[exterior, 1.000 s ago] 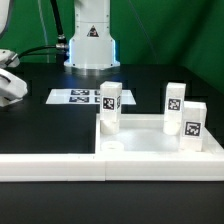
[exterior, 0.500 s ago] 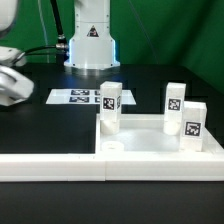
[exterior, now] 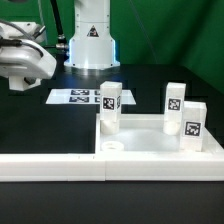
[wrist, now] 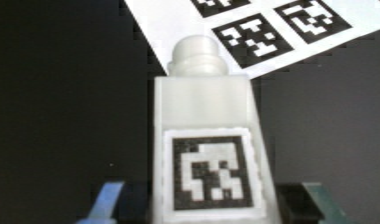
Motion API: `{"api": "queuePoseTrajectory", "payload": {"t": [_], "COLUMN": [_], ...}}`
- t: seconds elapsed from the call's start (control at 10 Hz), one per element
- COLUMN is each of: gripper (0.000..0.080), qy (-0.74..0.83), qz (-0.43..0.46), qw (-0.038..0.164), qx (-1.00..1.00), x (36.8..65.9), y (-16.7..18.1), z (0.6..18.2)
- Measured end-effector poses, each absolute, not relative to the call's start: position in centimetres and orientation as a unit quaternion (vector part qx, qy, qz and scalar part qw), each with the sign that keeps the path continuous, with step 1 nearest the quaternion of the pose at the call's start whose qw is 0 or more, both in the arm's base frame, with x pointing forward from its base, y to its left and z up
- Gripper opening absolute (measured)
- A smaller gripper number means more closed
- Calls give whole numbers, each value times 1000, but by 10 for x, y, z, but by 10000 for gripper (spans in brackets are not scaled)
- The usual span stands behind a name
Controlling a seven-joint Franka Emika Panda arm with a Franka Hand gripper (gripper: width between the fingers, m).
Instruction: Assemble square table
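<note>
Gripping a white tagged leg (wrist: 208, 140) between its fingers, the tool (exterior: 30, 62) hangs above the black desk (exterior: 40, 125), near the marker board (exterior: 82, 97). Three more legs (exterior: 110, 108) stand in the square tabletop (exterior: 150, 145), beside the white fence (exterior: 50, 166).

Leg (wrist: 205, 120) smooth white plastic, slight sheen; marker board (exterior: 78, 97) flat matt white; desk (exterior: 150, 85) matt black.

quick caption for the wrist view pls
Gripper shut on a chunky white tagged table leg, above the black table near the marker board.
</note>
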State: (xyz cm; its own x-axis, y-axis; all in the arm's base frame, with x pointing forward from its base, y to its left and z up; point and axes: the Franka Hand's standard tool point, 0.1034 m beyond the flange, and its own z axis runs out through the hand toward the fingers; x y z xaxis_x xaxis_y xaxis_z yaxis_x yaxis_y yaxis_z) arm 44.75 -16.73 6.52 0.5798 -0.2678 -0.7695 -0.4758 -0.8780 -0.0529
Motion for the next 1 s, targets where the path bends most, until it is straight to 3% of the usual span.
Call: {"api": "queuePoseTrajectory", "payload": {"t": [0.3,0.4,0.5,0.6,0.7,1.0], "gripper": [290,290,290,290,290,290], "qy": [209,193,160,153,175,173], "qz": [406,390,366,351,346,244], "qw": [128,127,131,126,116,96], "qx": [-880,-891,-907,-915,-915,-949], "x": [452,476,511,531,533,550], "y": [-165,-160,-143,-131,-125,-129], "z": [69,89,123,141,148,142]}}
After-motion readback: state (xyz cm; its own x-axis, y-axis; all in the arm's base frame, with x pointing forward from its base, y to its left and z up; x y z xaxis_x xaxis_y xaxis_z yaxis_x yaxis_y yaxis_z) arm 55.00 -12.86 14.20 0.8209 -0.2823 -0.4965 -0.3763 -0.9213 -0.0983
